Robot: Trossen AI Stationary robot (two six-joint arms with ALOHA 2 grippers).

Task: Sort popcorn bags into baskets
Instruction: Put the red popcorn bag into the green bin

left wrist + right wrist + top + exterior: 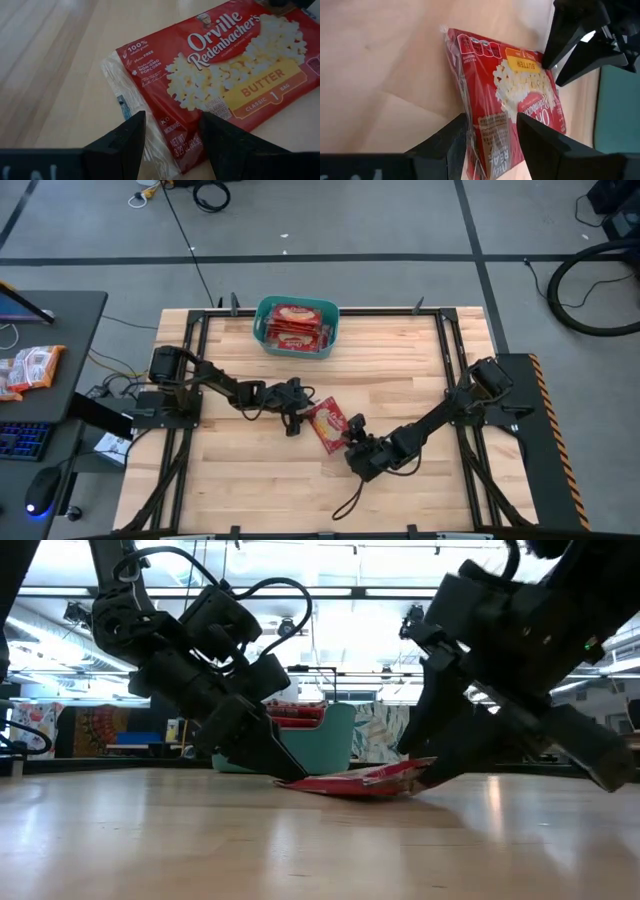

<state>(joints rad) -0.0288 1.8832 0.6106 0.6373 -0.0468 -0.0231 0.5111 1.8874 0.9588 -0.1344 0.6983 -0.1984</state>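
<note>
Popcorn bag on the table: one red popcorn bag (328, 425) lies near the middle of the wooden table (250, 480), between the two arms, turned at a slant to the table's edges. In the low view one end of it (365, 780) is lifted a little off the wood.
Basket: the teal basket (266, 340) stands at the far edge of the table, well apart from the loose bag.
Bags in basket: more red popcorn bags (297, 325) are stacked inside it; how many cannot be told from above.
Left gripper: the left gripper (293, 423) is down at the table, at one end of the loose bag. Its jaws are spread, and the wrist view shows the bag's end (170, 145) in the gap between the fingers (125, 145).
Right gripper: the right gripper (352, 432) is at the bag's other end, also low. Its jaws are spread about the bag's edge (492, 145); whether they press on it cannot be told.
Side desk: a dark desk (60, 310) beside the table carries orange-white packets (28, 370), a keyboard (20, 440) and a mouse (38, 490).
</note>
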